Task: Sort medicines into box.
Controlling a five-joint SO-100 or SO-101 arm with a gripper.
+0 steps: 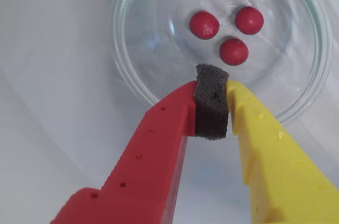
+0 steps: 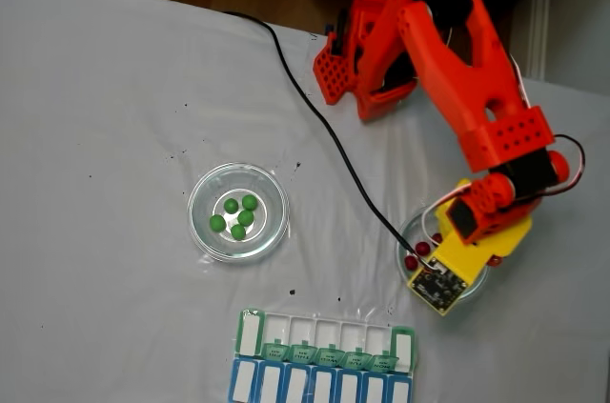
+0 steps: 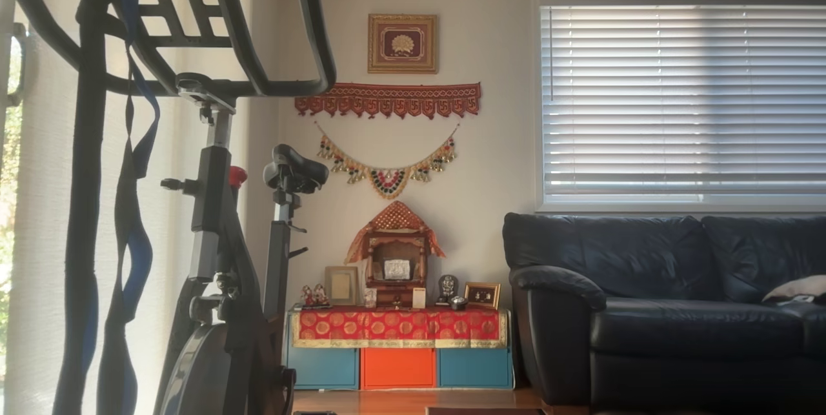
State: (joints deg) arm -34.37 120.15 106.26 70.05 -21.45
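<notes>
My end effector (image 1: 212, 108) is closed, its foam pad pinched between the fingers, holding no medicine. Five red medicines (image 1: 233, 51) lie in the glass dish (image 1: 132, 75) just ahead of the tips. The box (image 2: 324, 351) sits close by the dish on the table (image 2: 114, 136).

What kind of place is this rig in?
Most likely a home living room: the other view shows a dark leather sofa, an exercise bike and a small decorated shrine. The arm works on a cloth-covered table.

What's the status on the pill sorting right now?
Gripper shut on its foam pad, above the dish rim. Five red balls in dish, none held. Box compartments empty. Nothing blocking.
</notes>
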